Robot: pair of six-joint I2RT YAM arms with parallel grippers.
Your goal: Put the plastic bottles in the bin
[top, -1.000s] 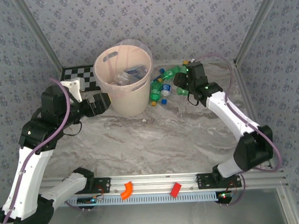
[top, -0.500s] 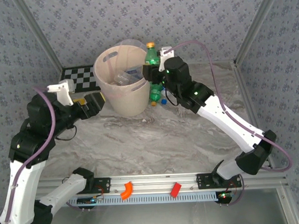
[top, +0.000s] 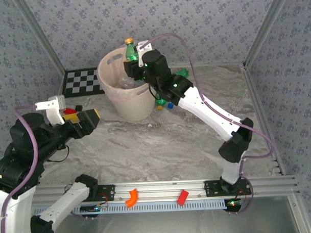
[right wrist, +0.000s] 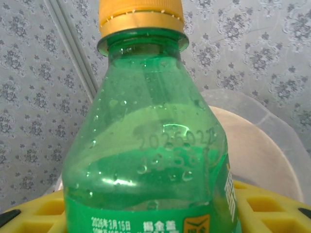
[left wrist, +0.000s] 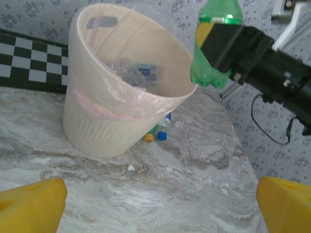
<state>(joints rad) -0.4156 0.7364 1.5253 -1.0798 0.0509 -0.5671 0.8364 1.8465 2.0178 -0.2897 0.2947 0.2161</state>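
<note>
One green bottle (top: 131, 53) in right fingers (right wrist: 265, 204); over one bin (top: 125, 105)

I see the bin (top: 128, 99) at the back of the table (top: 197, 145), with a flat board (top: 80, 82) just behind it on the left. Some bottles (left wrist: 129, 73) lie inside it — spare bottles (top: 167, 95) lie on the table just beside its right side. An upright bottle (top: 129, 50) hangs above the bin's far right rim, in the right gripper (top: 134, 61). The left gripper (top: 86, 119) sits left of the bin, nearer the arm bases. On the front rail (top: 158, 190), a curved block (top: 131, 197) lies left of a straight block (top: 183, 197).
</note>
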